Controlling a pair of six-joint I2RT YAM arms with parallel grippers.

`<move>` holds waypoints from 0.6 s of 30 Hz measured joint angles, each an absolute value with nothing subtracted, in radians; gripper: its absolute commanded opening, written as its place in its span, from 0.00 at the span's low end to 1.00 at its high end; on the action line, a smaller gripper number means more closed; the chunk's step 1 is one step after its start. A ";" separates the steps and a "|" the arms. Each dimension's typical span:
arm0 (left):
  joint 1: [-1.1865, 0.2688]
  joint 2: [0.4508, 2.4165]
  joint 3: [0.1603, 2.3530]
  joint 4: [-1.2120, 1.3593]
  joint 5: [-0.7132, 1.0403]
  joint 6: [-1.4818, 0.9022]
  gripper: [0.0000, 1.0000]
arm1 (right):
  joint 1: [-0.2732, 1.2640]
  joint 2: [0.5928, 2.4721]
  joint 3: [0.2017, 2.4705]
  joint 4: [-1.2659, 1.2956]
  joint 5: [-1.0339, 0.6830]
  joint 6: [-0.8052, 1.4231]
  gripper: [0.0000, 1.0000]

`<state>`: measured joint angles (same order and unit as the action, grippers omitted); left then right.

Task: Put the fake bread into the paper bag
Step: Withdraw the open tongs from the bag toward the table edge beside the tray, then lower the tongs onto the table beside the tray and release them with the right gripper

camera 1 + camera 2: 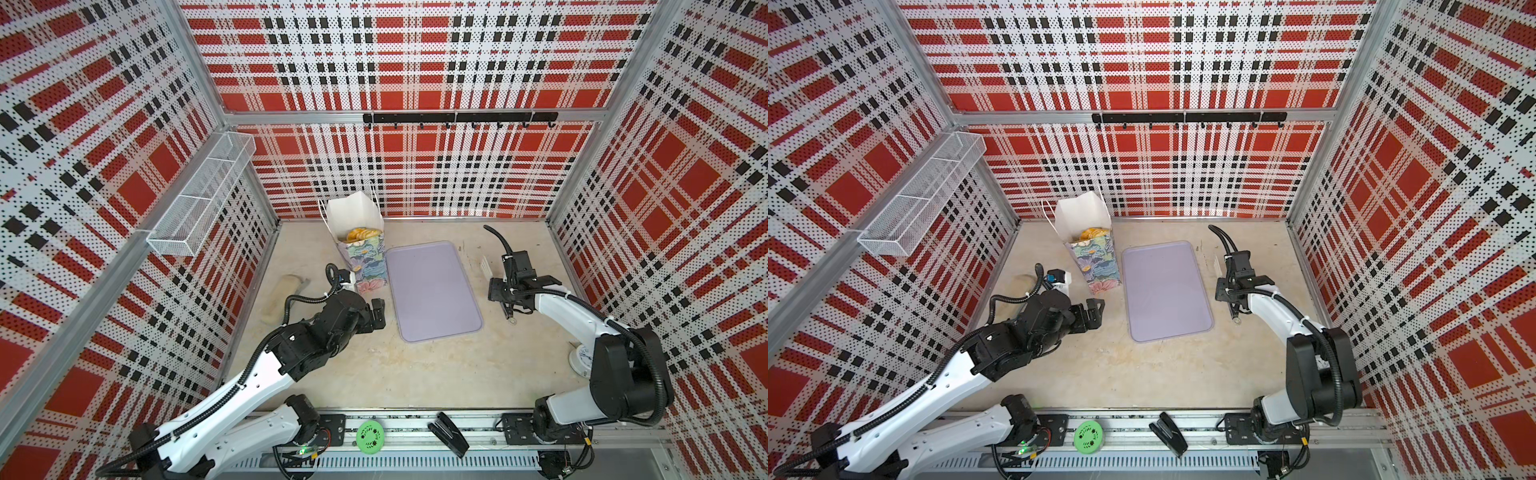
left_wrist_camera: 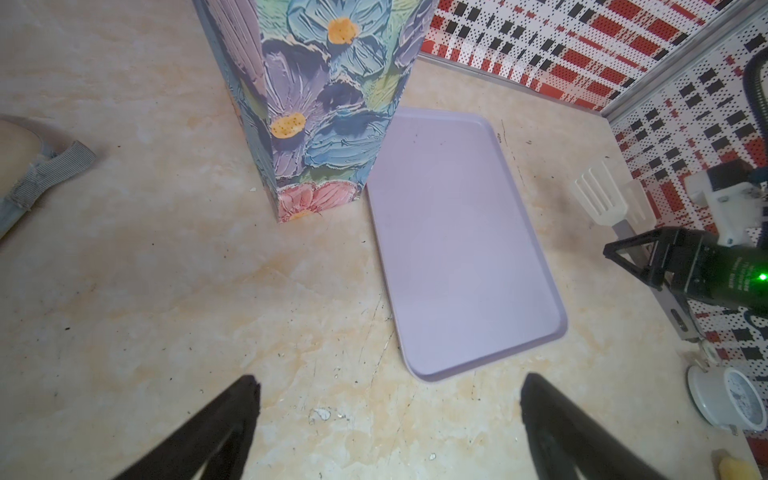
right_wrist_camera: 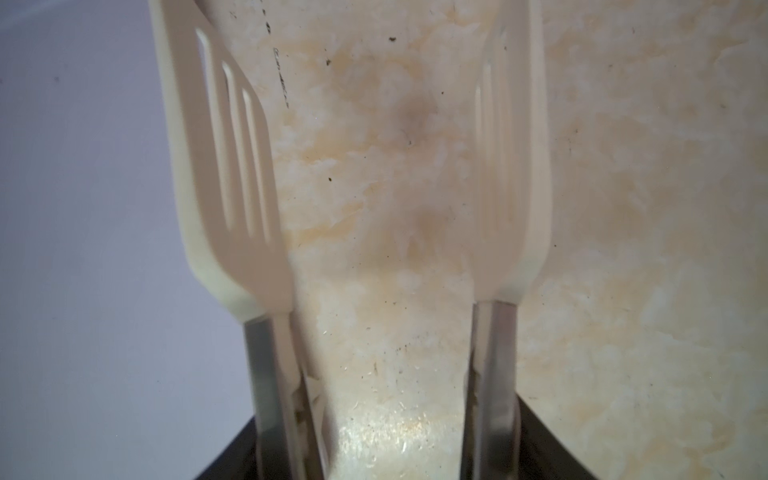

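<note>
The paper bag [image 1: 365, 257] [image 1: 1098, 259] stands upright at the back, left of the middle, with its floral side facing me [image 2: 316, 104]. Golden fake bread [image 1: 360, 235] [image 1: 1091, 234] shows inside its open white mouth. My left gripper [image 1: 376, 313] [image 1: 1094, 309] [image 2: 388, 382] hovers open and empty over bare table just in front of the bag's base. My right gripper [image 1: 500, 291] [image 1: 1227, 291] [image 3: 386, 457] holds the steel arms of white slotted tongs [image 1: 486, 266] [image 2: 598, 195] [image 3: 232, 187]. The tong heads are spread apart with nothing between them, right of the tray.
A lavender tray [image 1: 432, 291] [image 1: 1167, 291] [image 2: 457, 249] lies bare between the arms. A beige oblong block [image 1: 282, 297] rests at the left wall. A white dial [image 1: 582, 357] [image 2: 731, 399] sits near the right arm. A green disc [image 1: 369, 435] and black stapler [image 1: 451, 434] lie on the front rail.
</note>
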<state>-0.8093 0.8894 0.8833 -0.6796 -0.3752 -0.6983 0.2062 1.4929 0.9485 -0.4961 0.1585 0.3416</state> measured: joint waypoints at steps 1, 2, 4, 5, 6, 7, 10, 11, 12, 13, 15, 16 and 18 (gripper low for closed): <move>-0.809 0.889 0.879 -0.679 -0.375 -0.699 0.99 | 0.203 1.508 0.952 -0.496 0.158 0.345 0.67; -0.809 0.889 0.877 -0.679 -0.375 -0.701 0.99 | 0.201 1.524 0.956 -0.495 0.157 0.348 0.67; -0.809 0.889 0.871 -0.678 -0.375 -0.704 0.99 | 0.194 1.562 0.970 -0.496 0.155 0.351 0.67; -0.809 0.889 0.868 -0.678 -0.375 -0.706 0.99 | 0.191 1.580 0.976 -0.495 0.155 0.352 0.67; -0.809 0.889 0.866 -0.678 -0.375 -0.707 0.99 | 0.187 1.599 0.983 -0.494 0.154 0.352 0.67; -0.809 0.888 0.863 -0.678 -0.375 -0.707 0.99 | 0.183 1.613 0.988 -0.493 0.154 0.353 0.67; -0.809 0.880 0.851 -0.677 -0.375 -0.711 0.99 | 0.177 1.647 0.999 -0.488 0.155 0.353 0.66; -0.808 0.876 0.847 -0.677 -0.375 -0.712 0.99 | 0.175 1.656 1.004 -0.487 0.155 0.353 0.67; -0.807 0.874 0.845 -0.677 -0.375 -0.713 0.99 | 0.173 1.667 1.010 -0.486 0.154 0.353 0.67; -0.805 0.872 0.842 -0.676 -0.375 -0.714 0.99 | 0.171 1.677 1.017 -0.485 0.154 0.353 0.67; -0.803 0.869 0.836 -0.675 -0.374 -0.715 0.99 | 0.167 1.705 1.034 -0.484 0.154 0.353 0.67; -0.802 0.868 0.834 -0.676 -0.374 -0.715 1.00 | 0.165 1.718 1.040 -0.481 0.154 0.353 0.67; -0.799 0.868 0.832 -0.675 -0.374 -0.716 0.99 | 0.161 1.743 1.051 -0.479 0.154 0.353 0.67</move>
<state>-0.7990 0.8684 0.8318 -0.6750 -0.3740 -0.7158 0.1608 1.7428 1.0508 -0.4789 0.1535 0.3531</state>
